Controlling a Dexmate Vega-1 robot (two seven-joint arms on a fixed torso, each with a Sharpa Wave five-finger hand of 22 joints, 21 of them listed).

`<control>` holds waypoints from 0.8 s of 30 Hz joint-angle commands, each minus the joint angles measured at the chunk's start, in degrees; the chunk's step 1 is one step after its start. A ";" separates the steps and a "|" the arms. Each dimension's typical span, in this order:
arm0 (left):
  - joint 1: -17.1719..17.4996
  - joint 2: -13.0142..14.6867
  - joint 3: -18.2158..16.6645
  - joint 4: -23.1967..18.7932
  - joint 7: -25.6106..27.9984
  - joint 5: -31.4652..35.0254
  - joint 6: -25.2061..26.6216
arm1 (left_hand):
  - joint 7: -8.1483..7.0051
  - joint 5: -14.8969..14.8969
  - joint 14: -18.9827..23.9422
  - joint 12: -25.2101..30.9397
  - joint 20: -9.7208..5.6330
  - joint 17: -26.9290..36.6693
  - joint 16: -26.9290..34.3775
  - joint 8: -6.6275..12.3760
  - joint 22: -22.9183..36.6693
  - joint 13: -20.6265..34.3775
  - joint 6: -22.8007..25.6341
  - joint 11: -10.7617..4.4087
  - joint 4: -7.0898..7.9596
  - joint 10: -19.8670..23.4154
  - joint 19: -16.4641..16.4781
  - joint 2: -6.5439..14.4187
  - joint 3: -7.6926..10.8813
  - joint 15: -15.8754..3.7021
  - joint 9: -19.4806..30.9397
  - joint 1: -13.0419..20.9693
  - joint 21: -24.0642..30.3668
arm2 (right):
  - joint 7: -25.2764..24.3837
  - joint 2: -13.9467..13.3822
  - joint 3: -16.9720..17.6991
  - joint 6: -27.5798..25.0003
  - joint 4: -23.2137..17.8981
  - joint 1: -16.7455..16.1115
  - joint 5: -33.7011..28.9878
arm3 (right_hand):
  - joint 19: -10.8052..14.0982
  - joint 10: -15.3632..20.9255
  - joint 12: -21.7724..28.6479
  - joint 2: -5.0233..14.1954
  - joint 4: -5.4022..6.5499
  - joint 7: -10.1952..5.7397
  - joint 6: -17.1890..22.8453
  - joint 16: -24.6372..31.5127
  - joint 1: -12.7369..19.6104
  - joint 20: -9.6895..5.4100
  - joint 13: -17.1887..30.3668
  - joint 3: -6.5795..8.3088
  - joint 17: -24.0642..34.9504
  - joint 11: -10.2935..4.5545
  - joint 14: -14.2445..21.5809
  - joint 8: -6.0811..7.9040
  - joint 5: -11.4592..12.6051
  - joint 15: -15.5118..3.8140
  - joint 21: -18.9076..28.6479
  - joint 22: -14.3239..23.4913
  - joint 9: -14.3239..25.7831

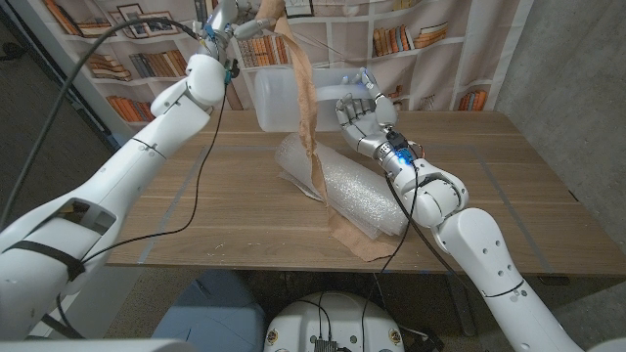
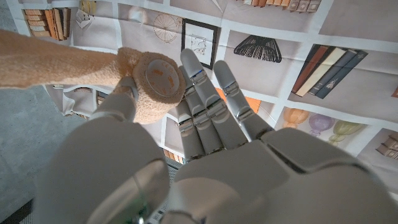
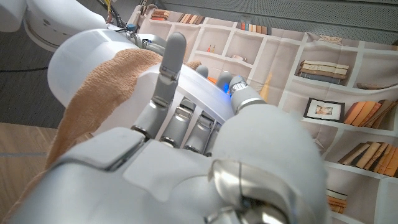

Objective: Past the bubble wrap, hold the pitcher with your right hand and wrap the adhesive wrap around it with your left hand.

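Observation:
A translucent white pitcher is held in the air above the back middle of the wooden table, behind a crumpled sheet of bubble wrap. My left hand is raised to about its height and pinches a roll of tan adhesive wrap between thumb and fingers. A long tan strip hangs from the roll, crosses the pitcher's front and trails over the bubble wrap. My right hand holds the pitcher's right side, fingers stretched along its wall beside the strip.
A backdrop printed with bookshelves hangs behind the table. A black cable dangles from my left arm down over the table's left part. The strip's loose end lies near the front edge.

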 commanded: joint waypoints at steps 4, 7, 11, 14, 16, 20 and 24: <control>2.85 -0.05 -2.06 -1.17 -0.49 -5.30 2.28 | -0.07 0.43 -0.20 -0.13 -0.25 0.23 -0.17 -0.07 -0.06 0.23 0.46 -0.95 -0.01 1.29 -0.30 14.27 0.39 0.14 0.14 13.82 0.57 | 0.52 -1.36 0.66 -1.47 -2.19 -0.29 2.58 | -15.01 1.02 0.31 0.10 0.05 0.31 0.06 0.35 0.42 -4.61 0.04 -0.15 2.59 0.50 14.68 0.24 -0.06 -6.94 -0.19 0.07 0.12; 3.34 0.20 -1.96 -1.60 -0.11 -5.45 2.79 | -0.09 0.42 -0.24 -0.19 -0.23 0.19 -0.24 -0.14 -0.17 0.20 0.47 -0.86 -0.01 1.40 -0.40 14.28 0.40 0.16 0.15 13.80 0.73 | 0.56 -1.77 0.73 -1.82 -2.69 -0.21 2.97 | -15.06 0.98 0.30 0.11 0.03 0.37 0.00 0.36 0.46 -4.59 0.06 -0.13 2.59 0.40 14.67 0.23 -0.05 -6.95 -0.30 0.04 0.11; 4.17 0.69 -2.05 -2.21 0.08 -5.96 3.73 | -0.09 0.42 -0.19 -0.31 -0.26 0.21 -0.24 -0.22 -0.28 0.21 0.43 -0.87 -0.02 1.24 -0.46 14.27 0.40 0.15 0.15 13.79 0.87 | -0.76 -2.71 1.23 -2.09 -3.75 -0.37 3.53 | -15.05 0.92 0.36 0.13 0.01 0.37 -0.04 0.35 0.53 -4.52 0.23 -0.11 2.59 0.47 14.63 0.23 -0.06 -6.95 -0.43 0.02 0.11; 4.74 0.97 -2.12 -2.47 0.19 -6.38 4.32 | -0.11 0.42 -0.20 -0.29 -0.28 0.21 -0.26 -0.24 -0.33 0.23 0.47 -0.87 -0.01 1.34 -0.52 14.28 0.41 0.16 0.16 13.78 0.94 | -1.29 -3.22 1.69 -1.93 -4.31 -0.48 3.55 | -15.05 0.96 0.31 0.14 0.00 0.39 -0.08 0.35 0.56 -4.50 0.13 -0.11 2.56 0.43 14.63 0.22 -0.06 -6.95 -0.51 0.02 0.11; 5.07 0.98 -2.15 -2.67 0.28 -6.79 4.86 | 0.02 0.42 -0.25 -0.35 -0.26 0.19 -0.31 -0.27 -0.39 0.20 0.51 -0.90 0.02 1.34 -0.60 14.29 0.42 0.19 0.16 13.74 1.02 | -1.50 -3.26 1.77 -1.73 -4.38 -0.41 3.58 | -15.02 0.94 0.33 0.14 0.01 0.34 -0.13 0.35 0.56 -4.48 0.17 -0.12 2.54 0.49 14.62 0.21 -0.07 -6.95 -0.52 0.02 0.10; 5.70 1.29 -2.03 -3.16 0.28 -7.27 5.33 | 0.03 0.42 -0.20 -0.49 -0.27 0.20 -0.30 -0.33 -0.49 0.16 0.55 -1.00 -0.02 1.23 -0.62 14.26 0.42 0.13 0.16 13.74 1.20 | -1.82 -3.49 1.88 -1.66 -4.46 -0.04 3.71 | -14.98 0.80 0.39 0.15 0.03 0.51 -0.18 0.35 0.57 -4.50 0.39 -0.14 2.53 0.53 14.61 0.20 -0.08 -6.94 -0.62 0.02 0.10; 6.25 1.41 -1.88 -3.27 0.37 -7.75 5.71 | -0.04 0.42 -0.21 -0.54 -0.35 0.21 -0.33 -0.39 -0.59 0.17 0.60 -0.83 -0.04 1.27 -0.61 14.25 0.44 0.15 0.17 13.73 1.37 | -1.88 -3.53 2.05 -1.41 -4.50 0.33 3.61 | -15.04 0.81 0.39 0.19 0.04 0.51 -0.18 0.41 0.59 -4.45 0.40 -0.14 2.57 0.42 14.64 0.21 -0.07 -6.94 -0.72 0.02 0.10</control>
